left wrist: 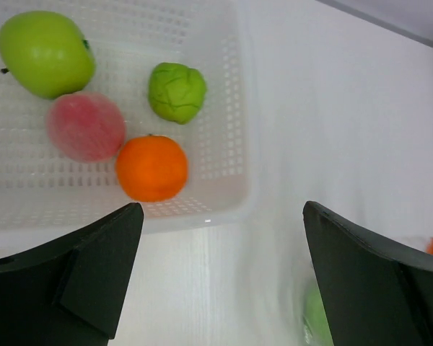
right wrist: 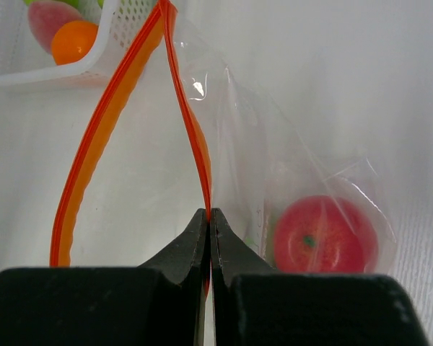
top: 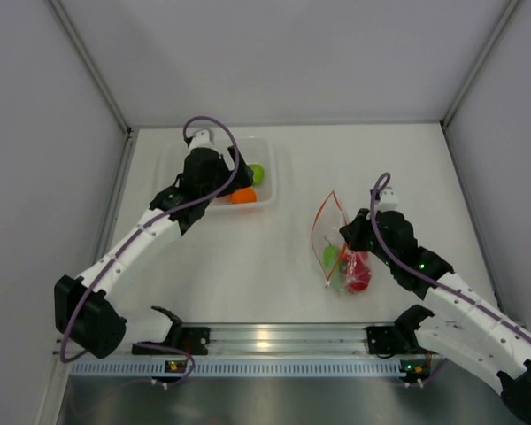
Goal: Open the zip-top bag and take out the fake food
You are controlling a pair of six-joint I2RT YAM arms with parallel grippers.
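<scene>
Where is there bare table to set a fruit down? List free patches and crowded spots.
Free: the table between the basket and the zip-top bag; the far right corner behind the bag; the near strip before the rail. Crowded: the basket, four fruits inside, open left claw above; the bag, pinched by the right claw.

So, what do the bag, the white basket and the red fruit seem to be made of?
The bag: thin clear plastic film, glossy; it creases and glints. The white basket: stiff-looking plastic, fairly matt, moulded with rows of small holes. The red fruit: probably smooth plastic or foam; even colour, soft sheen.
</scene>
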